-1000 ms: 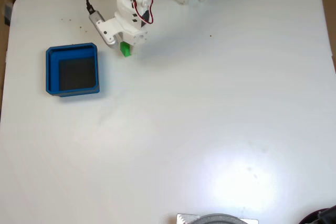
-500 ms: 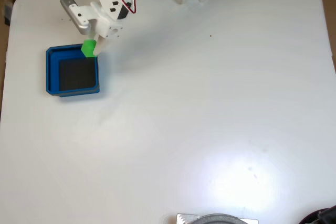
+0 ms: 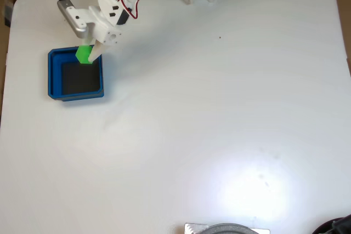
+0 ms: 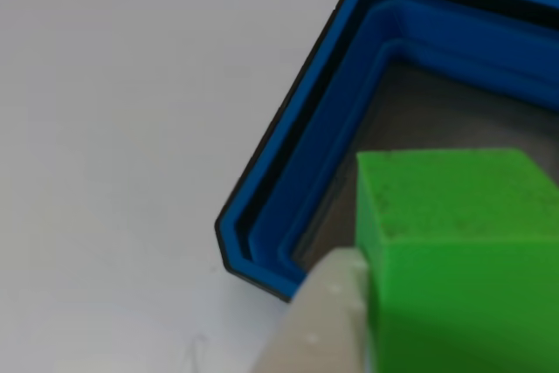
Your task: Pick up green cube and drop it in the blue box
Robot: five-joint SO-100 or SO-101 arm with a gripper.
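- Blue box [image 3: 54, 75] sat at the left of the white table [image 3: 219, 124] in the fixed view, floor bare.
- Green cube [image 3: 84, 54] had moved from beside the box to above its upper right rim within the last second.
- Jaws [image 3: 89, 55] were clenched on the cube, one pale finger [image 4: 319, 325] against its side.
- Judgement: carry nearly done; release comes next.
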